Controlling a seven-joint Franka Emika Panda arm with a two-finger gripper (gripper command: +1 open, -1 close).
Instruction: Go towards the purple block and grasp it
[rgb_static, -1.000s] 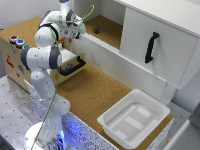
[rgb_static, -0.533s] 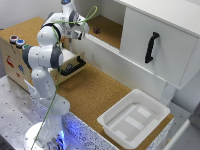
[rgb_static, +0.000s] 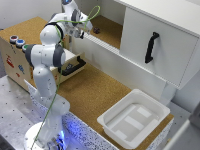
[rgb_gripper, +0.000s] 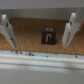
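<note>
Wrist view: pincer wide, short of purple block.

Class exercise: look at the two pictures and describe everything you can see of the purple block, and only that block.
The purple block is a small, dark purple, roughly cube-shaped piece with a yellowish curved mark on the face toward the wrist camera. It looks solid, though its material is unclear. It sits upright on the cork-like shelf surface, in front of the white back wall. It lies beyond the gripper fingers, not yet between them; nothing but the surface touches it. In the exterior view it is a dark speck.
</note>
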